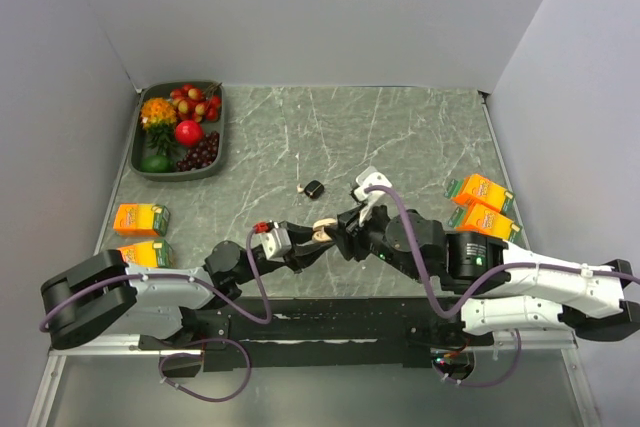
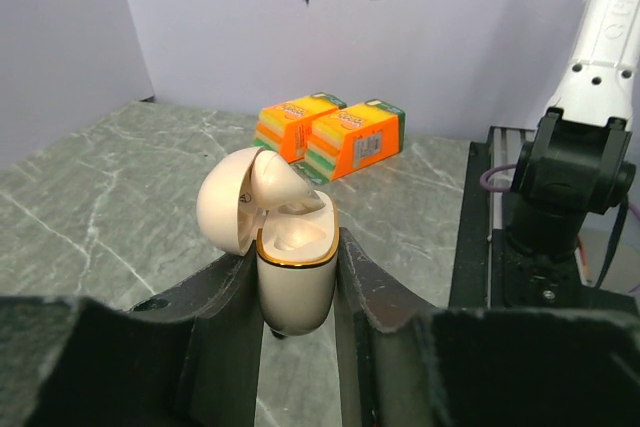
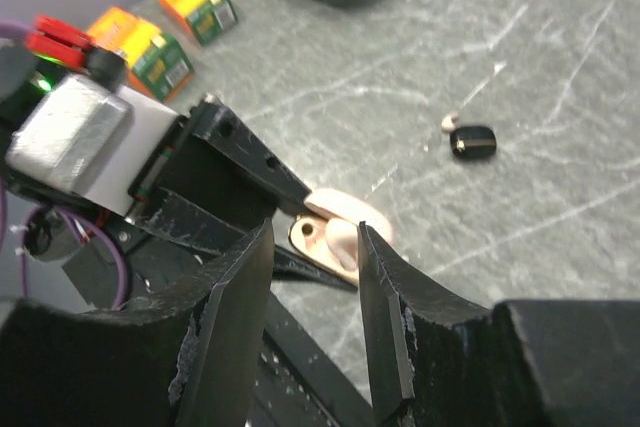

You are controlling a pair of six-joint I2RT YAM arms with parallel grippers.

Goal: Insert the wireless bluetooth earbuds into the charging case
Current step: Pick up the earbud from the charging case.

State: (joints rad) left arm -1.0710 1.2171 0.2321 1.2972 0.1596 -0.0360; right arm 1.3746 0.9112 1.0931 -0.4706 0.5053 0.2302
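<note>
My left pincer (image 2: 297, 269) is clamped on the cream charging case (image 2: 296, 282), one finger pressed to each side, and holds it upright. Its lid (image 2: 225, 212) is tipped open to the left. Behind it, two orange cartons (image 2: 332, 137) sit side by side on the grey marbled counter (image 2: 100, 187).

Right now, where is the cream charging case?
In the left wrist view, the cream charging case is lid-open, clamped in the left gripper above the table's near middle, with the right gripper beside it.

Overhead view from behind, looking down on grey marbled tabletop (image 1: 400, 137), wrist views close in, facing each other across it.
</note>
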